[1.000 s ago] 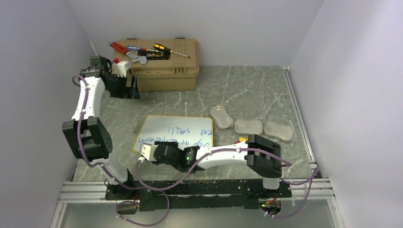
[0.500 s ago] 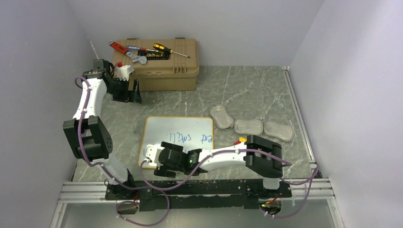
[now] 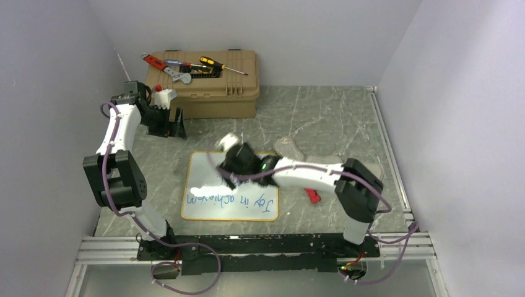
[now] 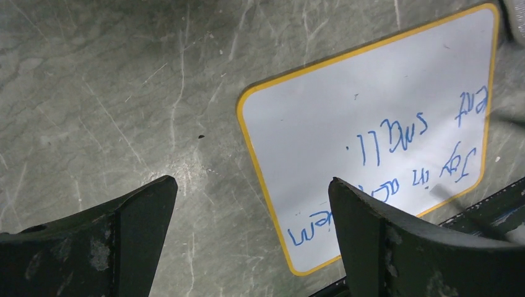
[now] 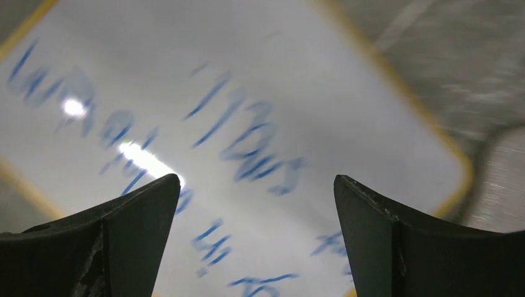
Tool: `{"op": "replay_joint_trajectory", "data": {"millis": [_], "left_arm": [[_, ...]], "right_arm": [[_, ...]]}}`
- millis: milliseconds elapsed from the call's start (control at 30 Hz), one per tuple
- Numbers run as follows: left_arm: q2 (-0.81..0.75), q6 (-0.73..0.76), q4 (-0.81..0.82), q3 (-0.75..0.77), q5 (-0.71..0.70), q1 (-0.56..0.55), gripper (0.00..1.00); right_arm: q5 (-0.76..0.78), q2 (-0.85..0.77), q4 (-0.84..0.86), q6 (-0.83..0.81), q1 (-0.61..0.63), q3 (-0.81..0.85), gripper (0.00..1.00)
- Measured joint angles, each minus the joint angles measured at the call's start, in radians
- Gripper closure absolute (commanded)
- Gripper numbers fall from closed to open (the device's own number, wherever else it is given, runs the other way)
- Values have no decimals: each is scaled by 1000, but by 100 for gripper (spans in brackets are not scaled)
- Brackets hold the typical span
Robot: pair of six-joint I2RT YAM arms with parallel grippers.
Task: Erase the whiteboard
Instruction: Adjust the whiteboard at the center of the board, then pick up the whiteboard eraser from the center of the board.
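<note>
The whiteboard (image 3: 207, 173) lies flat on the grey table, white with an orange-tan frame and lines of blue handwriting. In the top view my right gripper (image 3: 230, 170) hovers over the board's far half, blurred by motion. The right wrist view shows its open jaws (image 5: 257, 179) with only the written whiteboard (image 5: 247, 93) below them. My left gripper (image 3: 168, 132) hangs open near the toolbox, beyond the board's far left corner. Through the left wrist view the left gripper (image 4: 252, 180) looks down on the whiteboard (image 4: 371, 142), nothing between its fingers.
A tan toolbox (image 3: 210, 83) stands at the back left with screwdrivers and a wrench on its lid. Three grey pads (image 3: 322, 164) lie in a row right of the board. A small red object (image 3: 312, 197) lies by the board's right edge. Walls close in left and right.
My right gripper opened and swung from the board's near left corner up over its far half. The board went from tilted to square. The left gripper shifted slightly toward the front.
</note>
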Motion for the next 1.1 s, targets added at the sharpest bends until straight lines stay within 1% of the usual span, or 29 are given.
{"op": "replay_joint_trajectory", "data": {"millis": [67,133,233,333,433,467,500,567,633,700,767,800,900,1000,1100], "left_arm": [[-1,-2,9,-15,-16,0,1],[-3,-5,17,-27,-40,0,1],[-22,-5,42,-49,-80,0,1],[-63,-4,82,-94,-119,4,1],[-76,5,104,-121,-137,8,1],[-76,7,109,-127,-137,10,2],[-74,14,116,-137,-136,10,6],[-68,21,115,-142,-124,11,9],[-54,29,116,-142,-103,11,9],[-42,31,116,-142,-81,11,7],[-31,31,116,-142,-61,11,5],[-29,31,116,-143,-53,10,5],[-29,32,116,-144,-35,8,5],[-28,34,115,-144,-25,5,5],[-28,38,112,-144,-21,5,5]], "right_arm": [[-3,-24,-27,66,-140,45,0],[29,-18,-86,128,-254,120,0],[104,1,-155,207,-370,214,0],[154,-13,-216,288,-434,212,0],[183,-51,-274,353,-459,139,0],[184,-84,-304,381,-467,80,0],[185,-99,-322,392,-475,56,0],[168,-168,-333,426,-498,-51,5],[145,-256,-362,460,-545,-158,7],[131,-345,-395,499,-613,-247,7],[128,-407,-414,540,-671,-307,7],[127,-424,-420,557,-681,-328,8],[108,-451,-420,602,-678,-401,13],[68,-446,-418,625,-665,-448,13],[41,-426,-398,637,-625,-452,12]]}}
